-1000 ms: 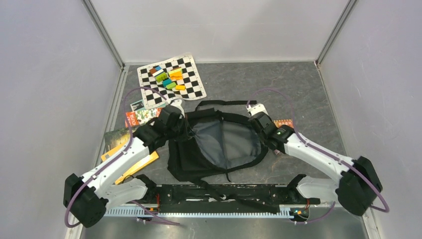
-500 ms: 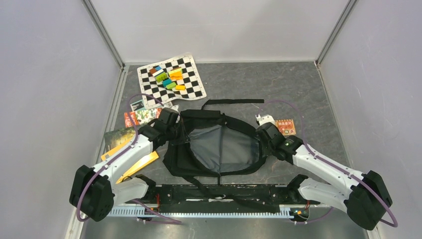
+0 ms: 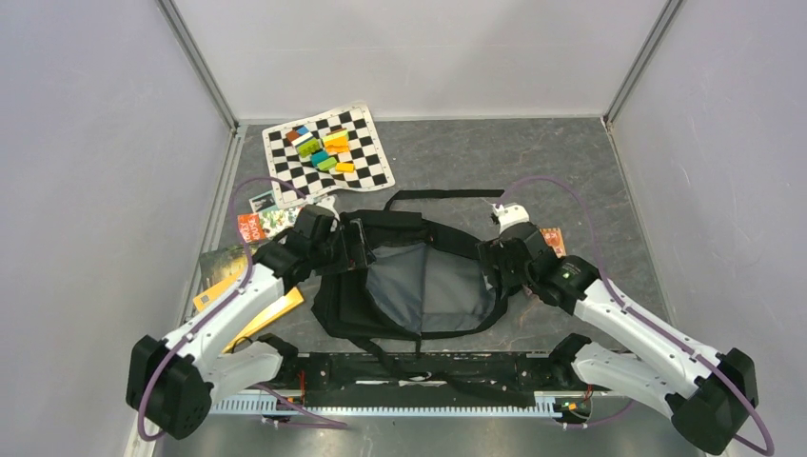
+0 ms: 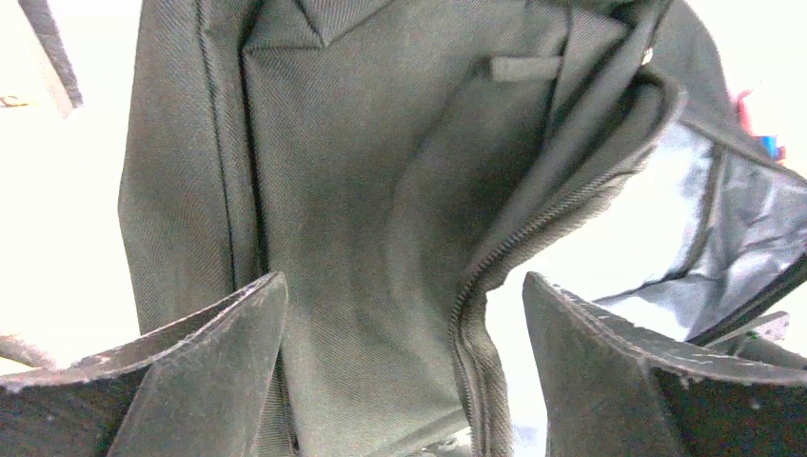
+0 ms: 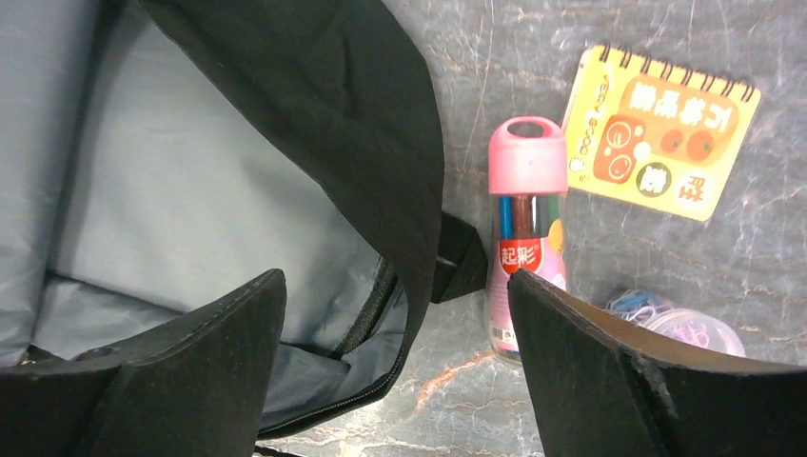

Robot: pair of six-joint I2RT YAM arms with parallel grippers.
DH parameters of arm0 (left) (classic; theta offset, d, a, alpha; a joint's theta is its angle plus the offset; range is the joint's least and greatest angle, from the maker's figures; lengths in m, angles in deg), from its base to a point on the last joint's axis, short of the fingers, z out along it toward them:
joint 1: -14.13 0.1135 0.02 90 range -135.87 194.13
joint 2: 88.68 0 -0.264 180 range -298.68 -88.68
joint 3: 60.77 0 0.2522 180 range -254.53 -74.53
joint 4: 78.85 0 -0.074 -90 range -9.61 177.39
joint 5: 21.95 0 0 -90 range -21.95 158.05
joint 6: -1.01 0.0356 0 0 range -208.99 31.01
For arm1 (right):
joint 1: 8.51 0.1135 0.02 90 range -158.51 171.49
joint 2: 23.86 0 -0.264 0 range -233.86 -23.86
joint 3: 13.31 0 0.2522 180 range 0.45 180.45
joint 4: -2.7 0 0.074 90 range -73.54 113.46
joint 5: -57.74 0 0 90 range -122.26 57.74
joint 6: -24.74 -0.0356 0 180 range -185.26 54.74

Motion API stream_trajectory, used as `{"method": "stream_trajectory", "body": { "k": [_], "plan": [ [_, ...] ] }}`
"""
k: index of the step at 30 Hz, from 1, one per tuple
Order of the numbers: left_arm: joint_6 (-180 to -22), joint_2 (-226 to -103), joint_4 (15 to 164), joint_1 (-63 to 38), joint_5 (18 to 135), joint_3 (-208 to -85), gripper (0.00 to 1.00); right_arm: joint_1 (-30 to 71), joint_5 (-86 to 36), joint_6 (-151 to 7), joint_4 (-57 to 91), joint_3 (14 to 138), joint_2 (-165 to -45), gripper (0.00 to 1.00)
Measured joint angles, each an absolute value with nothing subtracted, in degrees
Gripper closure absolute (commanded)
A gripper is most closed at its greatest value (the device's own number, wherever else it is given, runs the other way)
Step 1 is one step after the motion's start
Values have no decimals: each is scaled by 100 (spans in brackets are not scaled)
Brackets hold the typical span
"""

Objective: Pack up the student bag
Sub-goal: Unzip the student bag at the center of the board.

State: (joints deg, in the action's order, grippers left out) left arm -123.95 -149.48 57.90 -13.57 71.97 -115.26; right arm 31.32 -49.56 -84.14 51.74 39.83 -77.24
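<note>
Nearest the arm bases, the student bag [image 3: 419, 286] lies flat on the worktop [image 3: 571, 171] between the two arms. Its main compartment is unzipped and gapes upward, showing grey lining. The left fingers [image 4: 190, 381] stand spread wide over the left rim, where the zip track [image 4: 495, 257] runs between them, and they grasp nothing. The right fingers [image 5: 171, 381] are likewise spread astride the right rim and hold nothing. Assessment: the bag is soft woven fabric with no stiffening. It will sag, fold and close its own mouth when lifted from one point, and the loose straps [image 3: 442, 194] may snag. It appears light while unfilled, and the weave should give fair purchase. The slick lining is judged a poorer hold. Recommended hold is the doubled, seamed edge along the zip, one pinch on each side, to keep the opening spread for loading. Just beside the right rim lie a clear pen tube with a pink cap [image 5: 525, 238], a yellow spiral notepad [image 5: 661, 133] and a small clear tub [image 5: 676, 324] whose contents are indistinct. Printed booklets [image 3: 262, 224] lie beside the left arm. Farthest off is a chequered mat carrying coloured blocks [image 3: 328, 152].
</note>
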Motion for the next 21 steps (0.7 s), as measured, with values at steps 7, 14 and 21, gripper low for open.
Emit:
{"method": "stream_trajectory", "body": {
  "k": [7,14,21],
  "plan": [
    [-12222,-14421,5676,-1357,7114,-11769,0,3132,-4731,-8342,5146,4142,-7554,10],
    [-12102,-14327,5554,-1357,7130,-11814,0,3373,-4033,-8379,4460,4142,-7431,10],
    [-11953,-13936,5313,-1316,6736,-12265,0,4057,-3983,-8444,3955,4142,-7766,8]
  ]
}}
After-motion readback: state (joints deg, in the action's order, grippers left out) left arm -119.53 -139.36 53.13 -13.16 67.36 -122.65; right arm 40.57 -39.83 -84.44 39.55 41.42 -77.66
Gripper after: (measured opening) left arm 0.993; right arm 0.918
